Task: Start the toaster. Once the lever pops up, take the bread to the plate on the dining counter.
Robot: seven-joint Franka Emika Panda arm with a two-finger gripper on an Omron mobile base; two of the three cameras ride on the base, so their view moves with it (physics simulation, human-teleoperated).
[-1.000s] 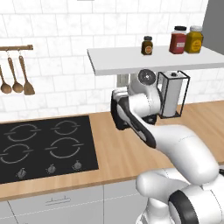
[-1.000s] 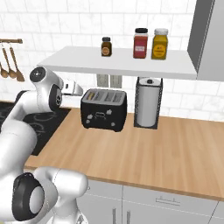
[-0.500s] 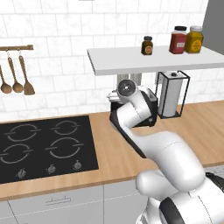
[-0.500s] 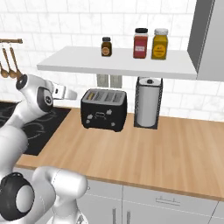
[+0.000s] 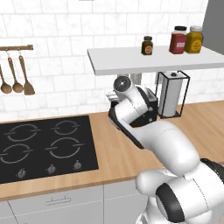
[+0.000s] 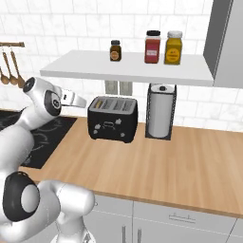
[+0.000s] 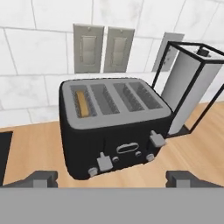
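The black toaster (image 7: 114,131) stands on the wooden counter against the tiled wall, also seen as the toaster (image 6: 113,118) and, partly behind my arm, the toaster (image 5: 149,110). A tan slice of bread (image 7: 82,103) sits low in its leftmost slot. Two pale levers and small knobs show on its front. My gripper (image 7: 113,180) is open, facing the toaster from a short way in front and above, with nothing between its fingertips (image 7: 43,178). From the right base, the gripper (image 6: 81,101) hangs just left of the toaster. The plate and the dining counter are out of view.
A wire-framed paper towel stand (image 6: 160,111) is right of the toaster. A white shelf (image 6: 128,71) with three jars hangs above it. A black hob (image 5: 43,146) lies to the left, with utensils (image 5: 17,81) on the wall. Bare counter (image 6: 180,161) stretches right.
My hand has drawn back to the left, away from the toaster, and turned to face it. The toaster and the stand have not moved.
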